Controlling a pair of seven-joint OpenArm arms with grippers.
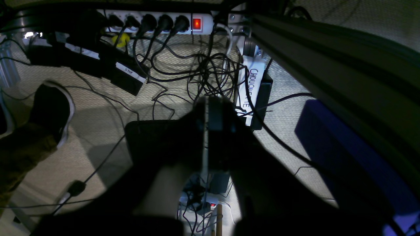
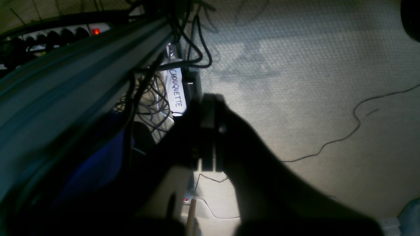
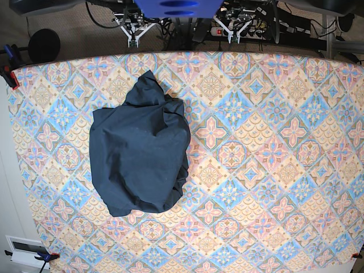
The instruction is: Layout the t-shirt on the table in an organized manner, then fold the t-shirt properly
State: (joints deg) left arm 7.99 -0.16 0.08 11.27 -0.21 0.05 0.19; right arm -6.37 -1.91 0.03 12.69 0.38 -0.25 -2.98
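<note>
Two arms are sitting parked beyond the far edge of the bench (image 3: 284,170), neither one reaching over the patterned cloth. Left tool (image 1: 207,131) is showing in its wrist view as a dark silhouette with jaws clenched together on nothing, pointing down at carpet, a power strip (image 1: 154,22) and a tangle of cables (image 1: 210,72); right tool (image 2: 207,137) is likewise clenched and empty, hanging over bare carpet beside a white label (image 2: 176,87) with handwriting on it. In the base view the t-shirt (image 3: 139,148) is lying in a rumpled heap on that view's left half of the bench, well apart from both tools, its sleeves and collar hidden somewhere in the folds, so which end is which cannot be told. Judging by this, the laying-out step is only just starting and no folding is under way. Next move is probably calling for both tools to release their jaws, travel out over the bench, and take two separated edges of the heap so the cloth can be pulled flat. Picking a single layer out of the bunched fabric is looking like the tricky part.
</note>
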